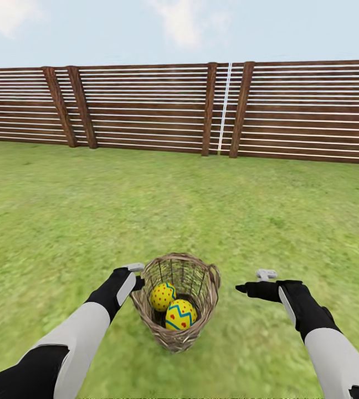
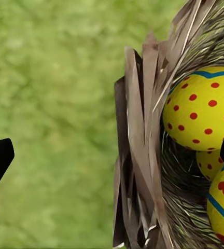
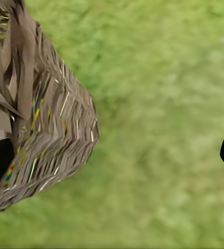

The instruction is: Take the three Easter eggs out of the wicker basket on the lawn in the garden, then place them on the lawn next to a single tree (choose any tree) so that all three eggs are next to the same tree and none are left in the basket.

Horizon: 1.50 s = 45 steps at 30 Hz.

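Observation:
The wicker basket (image 1: 175,337) stands upright on the lawn (image 1: 146,205) of the garden, just in front of me. Three yellow Easter eggs (image 1: 162,296) (image 1: 180,315) with red dots and blue zigzag bands lie inside it. The left wrist view looks over the basket's rim (image 2: 143,155) onto three eggs (image 2: 205,109) (image 2: 209,163) (image 2: 223,207). My left gripper (image 1: 138,275) is open, its fingers straddling the basket's left rim. To the basket's right, my right gripper (image 1: 253,281) hangs open and apart from the basket wall (image 3: 50,140). The tree is out of view.
A brown slatted wooden fence (image 1: 146,105) runs across the far edge of the lawn. Open grass stretches on every side of the basket, up to the fence.

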Tool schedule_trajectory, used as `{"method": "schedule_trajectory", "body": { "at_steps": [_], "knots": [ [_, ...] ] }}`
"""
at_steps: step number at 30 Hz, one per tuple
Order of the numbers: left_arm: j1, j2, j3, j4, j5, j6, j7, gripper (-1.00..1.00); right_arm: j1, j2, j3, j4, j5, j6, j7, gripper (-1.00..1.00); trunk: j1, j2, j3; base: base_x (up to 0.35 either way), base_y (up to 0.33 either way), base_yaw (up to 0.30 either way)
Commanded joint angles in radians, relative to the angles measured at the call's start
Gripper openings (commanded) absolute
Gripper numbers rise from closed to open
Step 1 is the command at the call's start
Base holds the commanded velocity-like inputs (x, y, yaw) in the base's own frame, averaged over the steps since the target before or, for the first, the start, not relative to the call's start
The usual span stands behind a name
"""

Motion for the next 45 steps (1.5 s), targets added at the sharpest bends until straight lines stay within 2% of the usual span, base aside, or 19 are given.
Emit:
{"method": "schedule_trajectory", "body": {
  "at_steps": [1, 18, 27, 28, 45],
  "knots": [
    [0.0, -0.001, 0.004, -0.002, 0.009, 0.002, 0.007, 1.0, -0.001, 0.001, -0.004, -0.001, 0.01, 0.003, 0.009, 1.0, 0.004, -0.008, -0.004, 0.0, 0.0, 0.0],
    [0.0, 0.001, 0.004, -0.002, 0.009, 0.002, 0.007, 1.0, -0.001, 0.001, -0.004, -0.002, 0.01, 0.003, 0.008, 1.0, 0.069, -0.127, -0.057, 0.0, 0.0, 0.0],
    [0.0, 0.002, 0.005, -0.003, 0.009, 0.002, 0.007, 1.0, -0.001, 0.001, -0.004, -0.002, 0.011, 0.003, 0.008, 1.0, 0.069, -0.127, -0.057, 0.0, 0.0, 0.0],
    [0.0, 0.002, 0.004, -0.002, 0.009, 0.002, 0.007, -1.0, -0.001, 0.001, -0.004, -0.002, 0.011, 0.003, 0.008, 1.0, 0.069, -0.127, -0.057, 0.0, 0.0, 0.0],
    [0.0, -0.002, 0.001, -0.013, 0.008, 0.002, 0.008, -1.0, -0.001, 0.001, -0.004, 0.0, 0.012, 0.003, 0.008, 1.0, 0.069, -0.127, -0.057, 0.0, 0.0, 0.0]
  ]
}}
